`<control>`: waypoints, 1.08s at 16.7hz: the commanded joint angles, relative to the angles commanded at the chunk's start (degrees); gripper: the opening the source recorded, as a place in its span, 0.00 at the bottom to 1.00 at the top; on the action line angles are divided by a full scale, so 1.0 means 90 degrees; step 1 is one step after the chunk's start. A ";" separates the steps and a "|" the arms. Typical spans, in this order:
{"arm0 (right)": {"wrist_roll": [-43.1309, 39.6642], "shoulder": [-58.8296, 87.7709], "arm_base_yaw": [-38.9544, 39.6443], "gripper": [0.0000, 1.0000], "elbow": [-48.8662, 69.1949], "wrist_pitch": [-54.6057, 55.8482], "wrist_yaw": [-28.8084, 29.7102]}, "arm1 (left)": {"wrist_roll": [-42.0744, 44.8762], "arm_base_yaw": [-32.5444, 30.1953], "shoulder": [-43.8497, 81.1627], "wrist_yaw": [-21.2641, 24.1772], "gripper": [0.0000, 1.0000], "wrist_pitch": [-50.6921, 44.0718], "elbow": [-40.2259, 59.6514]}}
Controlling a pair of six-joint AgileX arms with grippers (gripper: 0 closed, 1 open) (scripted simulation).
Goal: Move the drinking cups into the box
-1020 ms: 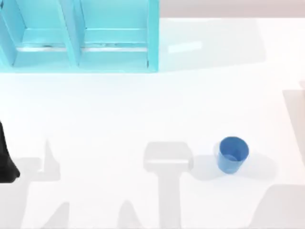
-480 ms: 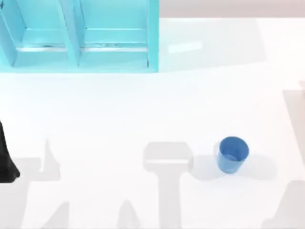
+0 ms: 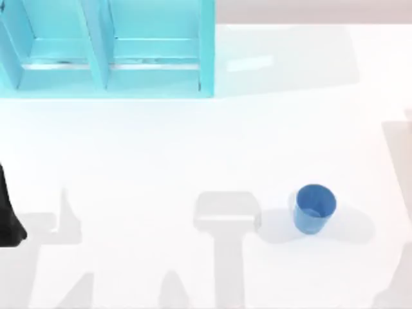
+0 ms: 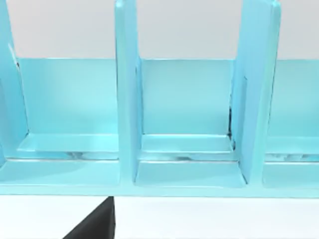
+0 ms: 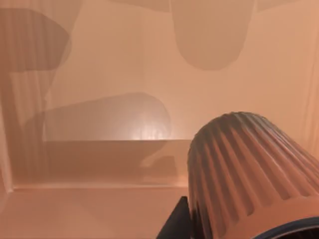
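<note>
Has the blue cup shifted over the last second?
No. The blue cup stands upright at the same spot on the white table, at the same offset from the light blue rack.

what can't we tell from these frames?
- Left gripper: a dark arm part is cut off by the top view's left edge; jaws out of frame.
- Right gripper: jaw state hidden behind the ribbed reddish-brown cup in the right wrist view.
- Box: its place on the table.
- Blue cup: contents unclear.
</note>
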 joint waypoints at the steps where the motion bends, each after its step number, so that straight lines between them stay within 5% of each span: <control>1: 0.0000 0.0000 0.0000 0.08 0.0000 0.0000 0.0000 | 0.0000 0.0000 0.0000 0.0000 1.00 0.0000 0.0000; 13: 0.0000 0.0000 0.0000 0.98 0.0000 0.0000 0.0000 | 0.0000 0.0000 0.0000 0.0000 1.00 0.0000 0.0000; 18: 0.0000 0.0000 0.0000 1.00 0.0000 0.0000 0.0000 | 0.0000 0.0000 0.0000 0.0000 1.00 0.0000 0.0000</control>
